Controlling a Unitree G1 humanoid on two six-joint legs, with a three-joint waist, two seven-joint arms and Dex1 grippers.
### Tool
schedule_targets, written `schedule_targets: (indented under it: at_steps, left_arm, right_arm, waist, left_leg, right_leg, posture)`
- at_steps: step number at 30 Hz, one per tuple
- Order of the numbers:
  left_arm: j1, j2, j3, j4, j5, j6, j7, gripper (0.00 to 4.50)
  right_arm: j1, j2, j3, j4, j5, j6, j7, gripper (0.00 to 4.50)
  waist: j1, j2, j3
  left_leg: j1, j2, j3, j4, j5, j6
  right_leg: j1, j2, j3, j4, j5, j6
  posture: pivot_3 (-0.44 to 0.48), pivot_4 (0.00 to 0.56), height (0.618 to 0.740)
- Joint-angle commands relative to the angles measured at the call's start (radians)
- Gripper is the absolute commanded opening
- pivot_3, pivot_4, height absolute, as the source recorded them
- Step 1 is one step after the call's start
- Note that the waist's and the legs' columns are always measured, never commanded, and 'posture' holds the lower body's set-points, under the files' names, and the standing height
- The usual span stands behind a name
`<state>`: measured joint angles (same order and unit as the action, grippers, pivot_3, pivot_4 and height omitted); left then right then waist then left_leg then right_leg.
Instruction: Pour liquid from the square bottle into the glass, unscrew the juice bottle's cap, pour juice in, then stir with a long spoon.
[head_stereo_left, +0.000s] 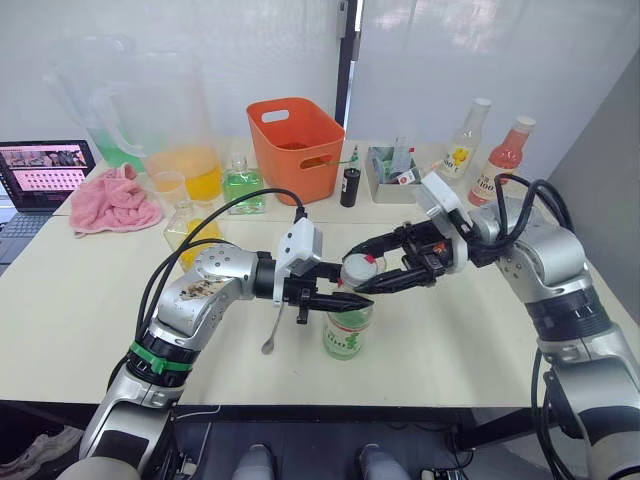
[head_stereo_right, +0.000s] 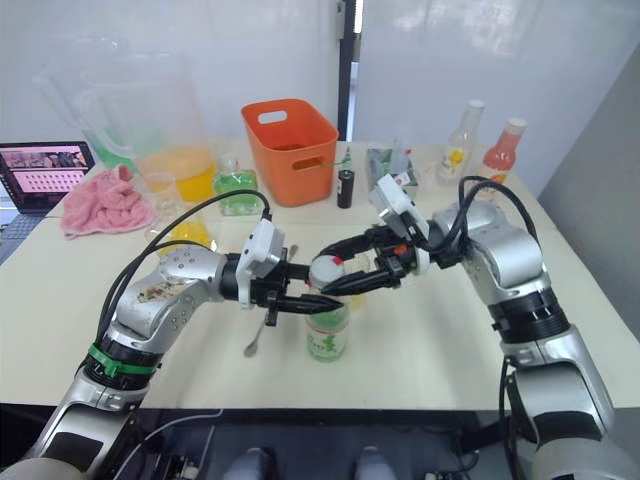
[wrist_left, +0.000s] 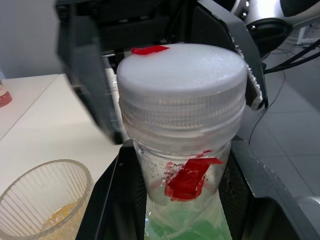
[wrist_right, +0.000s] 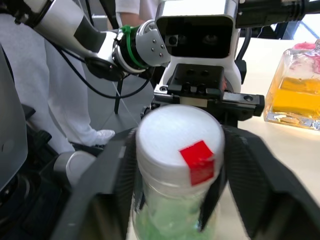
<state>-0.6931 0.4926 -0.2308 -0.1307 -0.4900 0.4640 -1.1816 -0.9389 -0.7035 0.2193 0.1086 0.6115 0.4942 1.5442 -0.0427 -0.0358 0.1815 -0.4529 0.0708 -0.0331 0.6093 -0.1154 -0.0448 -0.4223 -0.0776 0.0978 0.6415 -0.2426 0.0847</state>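
Observation:
The juice bottle (head_stereo_left: 347, 328), slim with a green-and-white label, stands near the table's front edge. My left gripper (head_stereo_left: 342, 292) is shut on it just below the neck. Its white cap (head_stereo_left: 358, 268) carries a red tab, and my right gripper (head_stereo_left: 360, 272) is opening around the cap from the right, one finger on each side. The long spoon (head_stereo_left: 274, 326) lies on the table beside the bottle, under my left wrist. The glass (wrist_left: 44, 200), with a little yellow liquid in its bottom, stands close by the bottle. The square bottle (head_stereo_left: 188, 228) of yellow liquid stands behind my left arm.
Along the back stand an orange basket (head_stereo_left: 295, 140), a green flask (head_stereo_left: 242, 186), pitchers (head_stereo_left: 185, 160), a small black bottle (head_stereo_left: 349, 187), a tray of small items (head_stereo_left: 392, 165), a yellow-labelled bottle (head_stereo_left: 465, 140) and a pink-red bottle (head_stereo_left: 508, 148). A pink cloth (head_stereo_left: 112, 200) and laptop (head_stereo_left: 40, 175) sit far left.

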Motion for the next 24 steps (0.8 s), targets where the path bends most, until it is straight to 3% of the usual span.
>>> schedule_targets:
  at_steps: [1,3,9,16,24]
  left_arm:
    - [0.012,0.018,0.005,-0.018,0.018,0.005,0.007,1.49]
    - [0.014,0.014,0.006,-0.016,0.019,0.007,0.014,1.49]
    - [0.011,0.000,0.003,0.002,0.028,0.001,0.030,1.49]
    - [0.004,-0.016,-0.012,0.024,0.027,-0.008,0.007,1.49]
    - [-0.019,-0.040,-0.028,0.066,0.038,-0.029,-0.015,1.49]
  right_arm:
    - [-0.023,-0.040,-0.082,-0.024,0.030,0.038,0.020,4.02]
    - [0.000,-0.061,-0.133,-0.062,0.054,0.071,-0.018,4.47]
    - [0.171,-0.088,-0.298,-0.295,0.126,0.177,-0.230,4.47]
    - [0.398,0.000,-0.422,-0.688,0.246,0.347,-0.677,4.47]
    - [0.464,0.028,-0.436,-0.818,0.332,0.431,-0.934,4.47]
  waist:
    - [0.000,0.000,0.000]
    - [0.001,0.000,0.000]
    - [0.003,0.000,0.000]
    - [0.006,0.000,0.000]
    - [0.008,0.000,0.000]
  left_leg:
    - [0.000,0.000,0.000,0.000,0.000,0.000]
    - [0.000,0.000,0.000,-0.001,0.000,0.000]
    - [0.000,0.000,0.000,-0.001,0.000,0.000]
    - [0.000,0.000,0.000,-0.001,0.000,0.000]
    - [0.000,0.000,0.000,-0.001,0.000,0.000]
  right_leg:
    - [0.000,0.000,0.000,0.000,0.000,0.000]
    - [0.000,0.000,0.000,0.000,0.000,0.000]
    - [0.000,0.000,0.000,0.000,-0.001,0.000]
    - [0.000,0.000,0.000,0.000,-0.001,0.000]
    - [0.001,-0.001,0.000,-0.001,-0.004,-0.006]
  posture:
    - [0.000,0.150,0.725]
    - [0.000,0.150,0.725]
    - [0.000,0.150,0.725]
    - [0.000,0.150,0.725]
    - [0.000,0.150,0.725]
